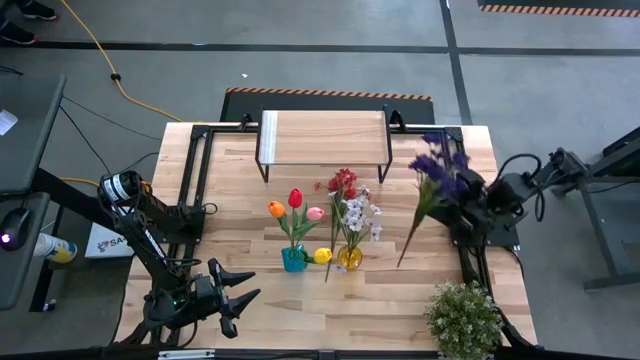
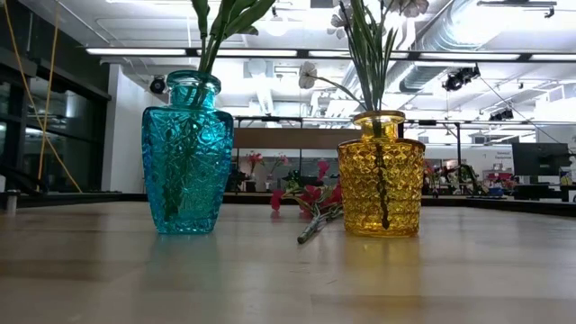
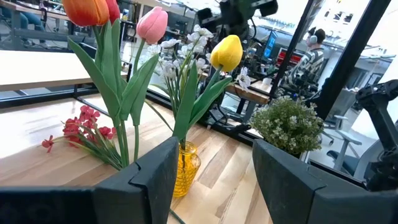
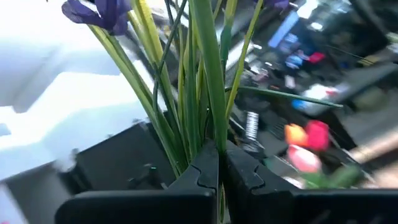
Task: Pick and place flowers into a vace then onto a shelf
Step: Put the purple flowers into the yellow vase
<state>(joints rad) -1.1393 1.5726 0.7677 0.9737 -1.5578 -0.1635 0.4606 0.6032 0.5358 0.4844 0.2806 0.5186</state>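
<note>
Waiting at the table's near left corner: left gripper (image 1: pixel 232 298), fingers spread with nothing between them, kept clear of the vases, likely so the other arm has room.

Standing mid-table, side by side: cut-glass turquoise vase (image 2: pixel 187 153) on the left with orange, red and pink tulips (image 1: pixel 294 207) upright in it, and faceted amber glass vase (image 2: pixel 381 175) just to its right with white spray (image 1: pixel 359 214) and yellow tulip (image 1: pixel 323 255), already arranged.

Lying flat just beyond the vases: red spray (image 2: pixel 304 200), not yet placed.

Pinching the purple-flowered green-stemmed bunch (image 1: pixel 437 170) near the right edge: right gripper (image 4: pixel 221 168), fingers pressed together on the stalks. Long axis running slantwise, blooms pointing far, stem ends pointing near and left toward the amber vase, probably lined up for insertion.

Standing farthest, bearing nothing: light wood-topped black-legged shelf (image 1: pixel 323 137).
</note>
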